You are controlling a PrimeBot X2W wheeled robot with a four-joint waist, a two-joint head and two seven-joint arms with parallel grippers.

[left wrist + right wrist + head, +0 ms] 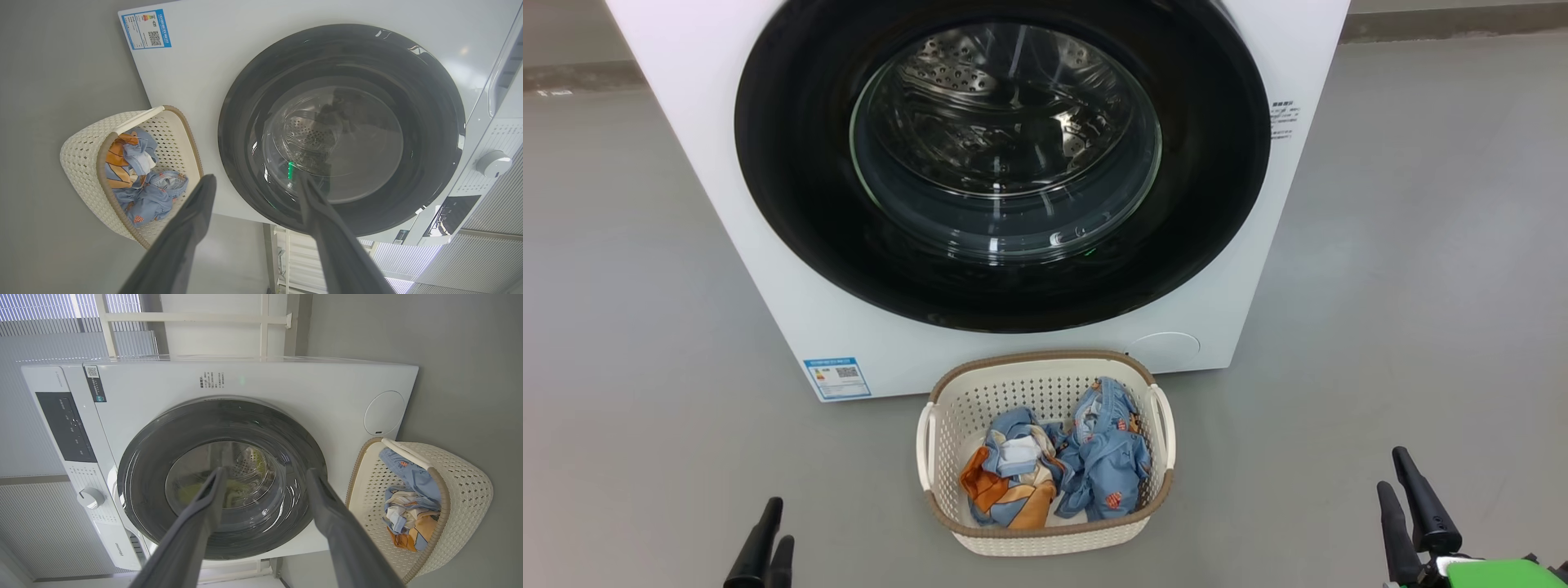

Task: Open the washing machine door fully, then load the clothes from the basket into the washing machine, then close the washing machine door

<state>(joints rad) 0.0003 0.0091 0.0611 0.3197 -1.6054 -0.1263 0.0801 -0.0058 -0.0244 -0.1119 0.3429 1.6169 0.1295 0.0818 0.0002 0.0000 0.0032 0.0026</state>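
door shut, basket full – the job not yet begun

the washing machine door (1005,298) sits flush in the washing machine (727,204). the clothes (1094,465) lie heaped in the basket (1045,358) on the floor just in front, below the door. the left claw (778,523) and the right claw (1392,469) hang low on either side, both released, fingers apart and grasping nothing. the trouble i'd expect is at the door — its black rim looks glossy and smooth, so a claw may slip off before the latch gives, or leave it only half open. an arm reaching in low could also knock the basket, which stands so close to the machine.
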